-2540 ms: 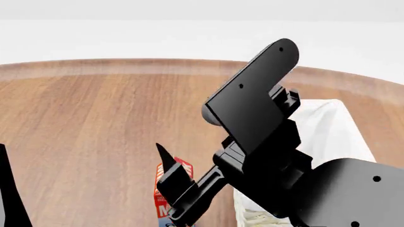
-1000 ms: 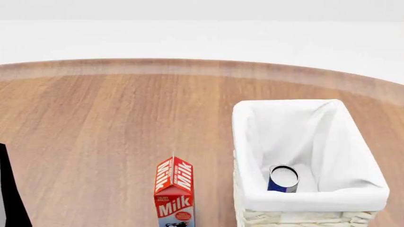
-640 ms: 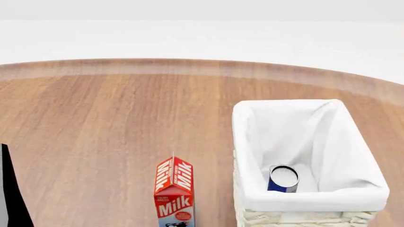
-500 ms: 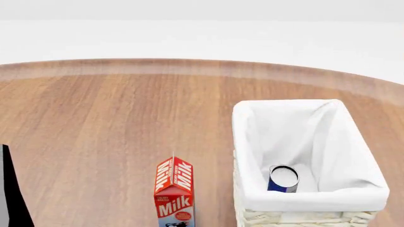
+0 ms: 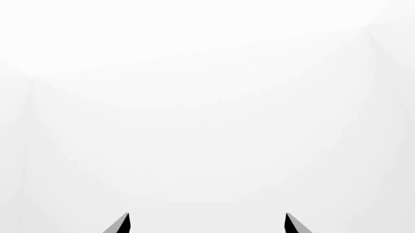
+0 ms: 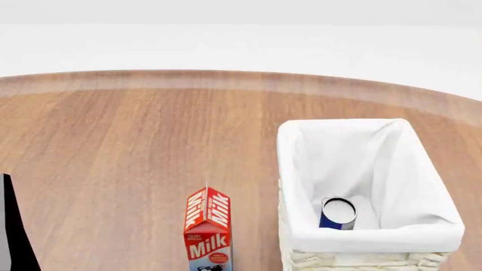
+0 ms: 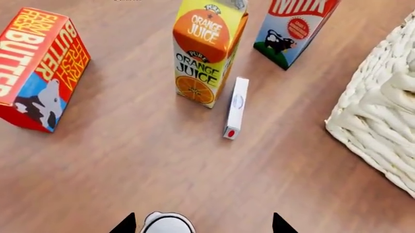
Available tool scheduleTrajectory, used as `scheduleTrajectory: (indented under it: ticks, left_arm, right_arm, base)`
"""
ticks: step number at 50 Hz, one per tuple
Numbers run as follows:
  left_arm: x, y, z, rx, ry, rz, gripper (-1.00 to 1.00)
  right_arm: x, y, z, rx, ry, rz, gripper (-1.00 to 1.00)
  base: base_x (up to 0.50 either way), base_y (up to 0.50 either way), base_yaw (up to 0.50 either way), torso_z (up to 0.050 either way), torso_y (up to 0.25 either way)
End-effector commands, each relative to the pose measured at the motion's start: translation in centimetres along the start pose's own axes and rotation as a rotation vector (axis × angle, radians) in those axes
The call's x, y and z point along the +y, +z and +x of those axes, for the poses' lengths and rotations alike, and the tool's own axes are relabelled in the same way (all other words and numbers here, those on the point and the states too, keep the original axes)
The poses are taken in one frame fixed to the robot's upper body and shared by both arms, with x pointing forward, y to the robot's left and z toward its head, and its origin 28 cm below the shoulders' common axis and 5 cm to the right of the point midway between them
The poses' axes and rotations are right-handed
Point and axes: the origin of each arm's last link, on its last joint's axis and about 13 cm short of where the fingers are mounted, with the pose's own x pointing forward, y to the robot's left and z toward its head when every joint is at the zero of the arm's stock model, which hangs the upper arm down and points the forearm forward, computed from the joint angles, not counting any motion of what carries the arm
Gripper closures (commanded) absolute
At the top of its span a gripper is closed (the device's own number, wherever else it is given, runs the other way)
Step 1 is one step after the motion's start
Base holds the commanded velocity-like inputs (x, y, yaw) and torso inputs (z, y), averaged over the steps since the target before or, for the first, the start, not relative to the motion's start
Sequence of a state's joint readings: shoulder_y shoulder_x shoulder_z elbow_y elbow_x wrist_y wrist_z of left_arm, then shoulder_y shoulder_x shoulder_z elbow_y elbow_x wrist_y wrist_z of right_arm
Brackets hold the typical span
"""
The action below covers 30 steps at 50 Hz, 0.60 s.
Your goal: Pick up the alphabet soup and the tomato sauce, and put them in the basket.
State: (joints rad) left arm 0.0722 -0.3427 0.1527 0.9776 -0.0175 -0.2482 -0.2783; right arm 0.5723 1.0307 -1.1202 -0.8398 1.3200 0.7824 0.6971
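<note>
The alphabet soup [image 6: 337, 213], a blue can with a silvery top, stands inside the cream wicker basket [image 6: 301, 135], near its front wall. The basket's woven wall also shows in the right wrist view [image 7: 382, 131]. My right gripper [image 7: 203, 225] is open, high over the wooden table. A round silvery-white top [image 7: 167, 224] shows at the frame's edge between its fingertips, close to one of them. Its label is hidden, so I cannot tell whether it is the tomato sauce. My left gripper [image 5: 206, 225] is open and empty, facing only blank white.
A milk carton [image 6: 207, 231] stands left of the basket and also shows in the right wrist view [image 7: 295, 26]. An orange juice carton [image 7: 207, 51], a butter box [image 7: 39, 68] and a small white box lying flat [image 7: 236, 108] are beyond the right gripper. A black part of my left arm [image 6: 11, 237] shows at the head view's left edge.
The right arm, over the basket 2.5 s ago, has left the head view, uncovering the basket with the blue can inside. Over the last second nothing has visibly moved.
</note>
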Motion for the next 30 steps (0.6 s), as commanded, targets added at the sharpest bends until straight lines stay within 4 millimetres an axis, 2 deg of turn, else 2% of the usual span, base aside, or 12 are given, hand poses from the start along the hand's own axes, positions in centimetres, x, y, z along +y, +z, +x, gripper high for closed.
scheduleTrajectory:
  ticks: [1,17,30]
  left_arm:
    - [0.0,0.0,0.1,0.0,0.001,0.0,-1.0]
    - [0.1,0.1,-0.1,0.0,0.001,0.001,-1.0]
    - [0.1,-0.1,-0.1,0.002,0.002,0.001,-1.0]
  right_arm:
    - [0.5,-0.2,0.8,-0.026,-0.031,-0.037,-1.0]
    - [1.6,-1.1,2.3,-0.087,-0.011,-0.016,-1.0]
    - [2.7,-2.1,2.4,-0.097,0.094,-0.108,-1.0]
  base:
    - [0.0,0.0,0.0,0.0,0.0]
    - [0.0,0.0,0.0,0.0,0.0]
    - [0.0,0.0,0.0,0.0,0.0]
